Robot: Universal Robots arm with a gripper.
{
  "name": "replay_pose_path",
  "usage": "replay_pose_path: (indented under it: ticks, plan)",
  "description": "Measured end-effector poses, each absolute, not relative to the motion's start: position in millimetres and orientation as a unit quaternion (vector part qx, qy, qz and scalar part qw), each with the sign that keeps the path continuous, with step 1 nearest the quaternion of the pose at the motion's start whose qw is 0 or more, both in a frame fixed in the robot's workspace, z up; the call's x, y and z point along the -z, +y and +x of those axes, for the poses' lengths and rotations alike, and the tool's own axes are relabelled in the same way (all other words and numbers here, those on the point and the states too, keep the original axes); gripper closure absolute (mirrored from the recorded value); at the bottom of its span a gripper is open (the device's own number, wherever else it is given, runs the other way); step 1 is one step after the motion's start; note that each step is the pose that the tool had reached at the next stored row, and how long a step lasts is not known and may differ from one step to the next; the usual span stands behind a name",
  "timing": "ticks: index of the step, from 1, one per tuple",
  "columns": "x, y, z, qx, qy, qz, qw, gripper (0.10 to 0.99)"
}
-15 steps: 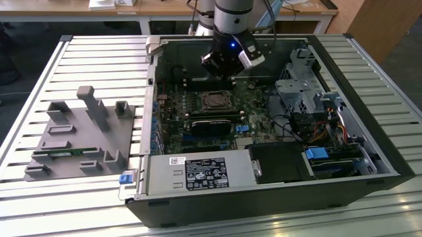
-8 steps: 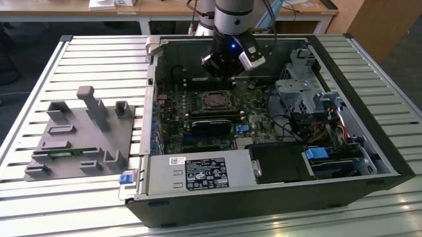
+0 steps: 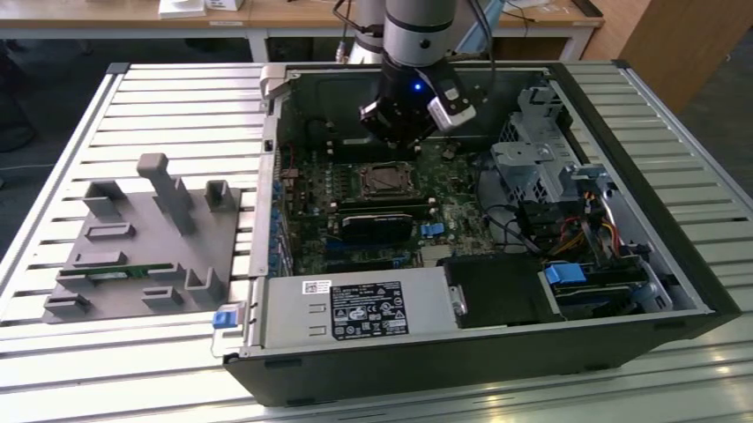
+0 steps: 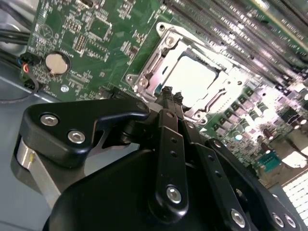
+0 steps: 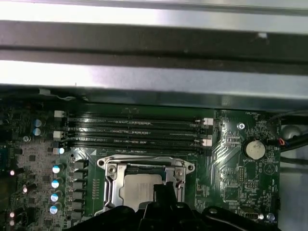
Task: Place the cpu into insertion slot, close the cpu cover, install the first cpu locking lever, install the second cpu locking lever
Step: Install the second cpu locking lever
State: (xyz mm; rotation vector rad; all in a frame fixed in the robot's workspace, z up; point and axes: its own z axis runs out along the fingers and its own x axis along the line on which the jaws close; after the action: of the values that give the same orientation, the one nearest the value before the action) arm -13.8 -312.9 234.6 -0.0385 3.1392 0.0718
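One black robot hand [image 4: 171, 96] hangs inside the open black computer case [image 3: 659, 264] on the slatted metal bench [image 3: 176, 97], just above the one silver-rimmed square insertion slot [image 5: 144, 180] on the green circuit board [image 4: 91, 33]. Its two thin fingertips [image 4: 167, 91] are pressed together on nothing, poised at the slot's edge. One flat silver-beige cpu [image 5: 137, 187] lies seated in that slot, framed by the thin silvery cpu cover [image 4: 168, 48] lying flat over it. Four long black memory slots [image 5: 134, 132] run beside the slot.
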Motion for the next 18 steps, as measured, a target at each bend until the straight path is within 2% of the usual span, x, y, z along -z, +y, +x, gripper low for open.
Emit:
replay_pose_path:
  ticks: [8, 15, 18]
  plan:
    - [-236, -322, -13, -0.023, 1.0, -0.012, -0.002, 0.965]
    - [-235, -345, -13, -0.024, 1.0, -0.012, -0.002, 0.965]
    - [-233, -349, -12, -0.033, 0.999, -0.012, -0.005, 0.965]
